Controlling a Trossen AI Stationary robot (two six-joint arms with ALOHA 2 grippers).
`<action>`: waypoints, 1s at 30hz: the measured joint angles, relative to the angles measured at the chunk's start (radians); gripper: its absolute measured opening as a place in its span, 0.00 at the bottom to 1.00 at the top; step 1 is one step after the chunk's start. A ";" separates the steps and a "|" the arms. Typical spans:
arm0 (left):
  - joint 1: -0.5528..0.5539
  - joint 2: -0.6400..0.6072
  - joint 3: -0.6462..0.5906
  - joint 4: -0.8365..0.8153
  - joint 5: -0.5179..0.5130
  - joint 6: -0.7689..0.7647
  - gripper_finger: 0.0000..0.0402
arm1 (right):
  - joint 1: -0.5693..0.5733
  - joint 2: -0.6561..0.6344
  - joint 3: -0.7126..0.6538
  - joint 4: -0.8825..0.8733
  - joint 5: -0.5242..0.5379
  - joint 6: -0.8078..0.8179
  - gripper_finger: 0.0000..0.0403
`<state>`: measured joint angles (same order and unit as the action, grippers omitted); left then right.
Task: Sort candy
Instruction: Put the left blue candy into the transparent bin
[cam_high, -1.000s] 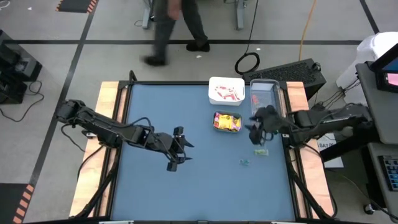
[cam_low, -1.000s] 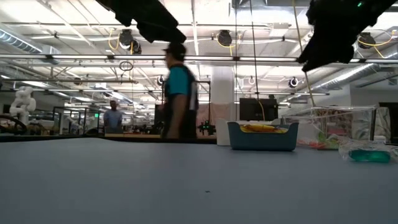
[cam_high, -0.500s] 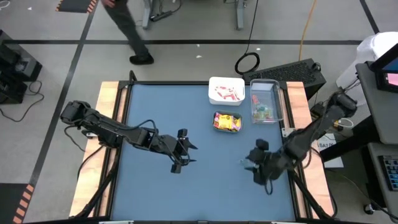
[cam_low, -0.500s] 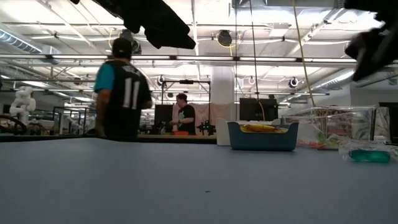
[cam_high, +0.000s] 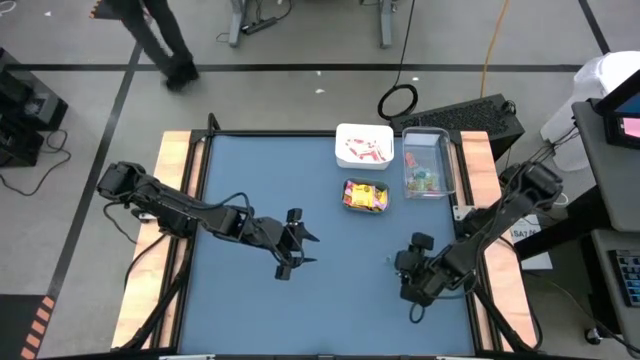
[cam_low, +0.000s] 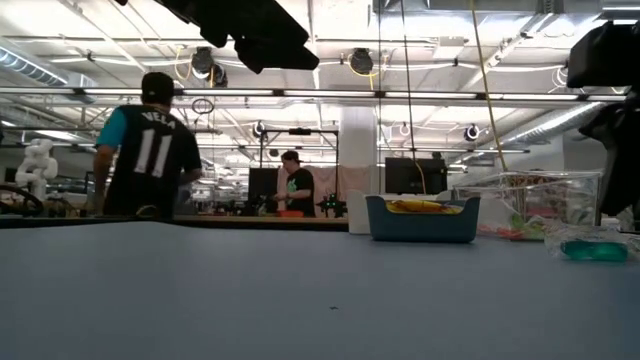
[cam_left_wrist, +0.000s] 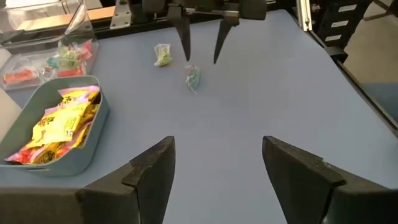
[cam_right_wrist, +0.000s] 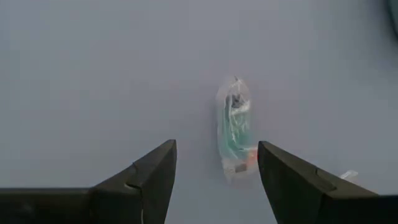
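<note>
Candy (cam_right_wrist: 235, 127) between open right claw (cam_right_wrist: 214, 180)

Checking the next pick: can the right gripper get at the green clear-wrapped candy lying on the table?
Probably yes. The right gripper hangs open right over the green candy, which lies on bare table near another candy; nothing blocks it.

candy (cam_right_wrist: 235, 127) on table (cam_high: 250, 310), containers (cam_high: 365, 146) behind

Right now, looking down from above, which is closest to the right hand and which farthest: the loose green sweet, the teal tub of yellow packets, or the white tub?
Measured from the right hand, open near the table's front right:
1. Green sweet, loose on the table just beyond it.
2. Teal tub, mid-table, farther back.
3. White tub, at the far edge.
</note>
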<state>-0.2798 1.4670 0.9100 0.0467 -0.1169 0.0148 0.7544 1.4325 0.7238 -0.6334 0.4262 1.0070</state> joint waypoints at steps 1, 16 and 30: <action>0.000 0.000 0.000 0.000 0.000 0.004 0.61 | -0.005 0.007 0.000 0.002 0.006 -0.005 0.54; 0.000 0.000 0.000 -0.001 0.000 0.019 0.61 | -0.078 0.089 0.000 0.012 0.003 -0.084 0.52; 0.000 0.000 0.000 -0.001 0.000 0.019 0.61 | -0.108 0.089 0.000 0.012 -0.093 -0.077 0.35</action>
<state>-0.2798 1.4670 0.9096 0.0456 -0.1167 0.0338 0.6465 1.5211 0.7238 -0.6212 0.3336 0.9298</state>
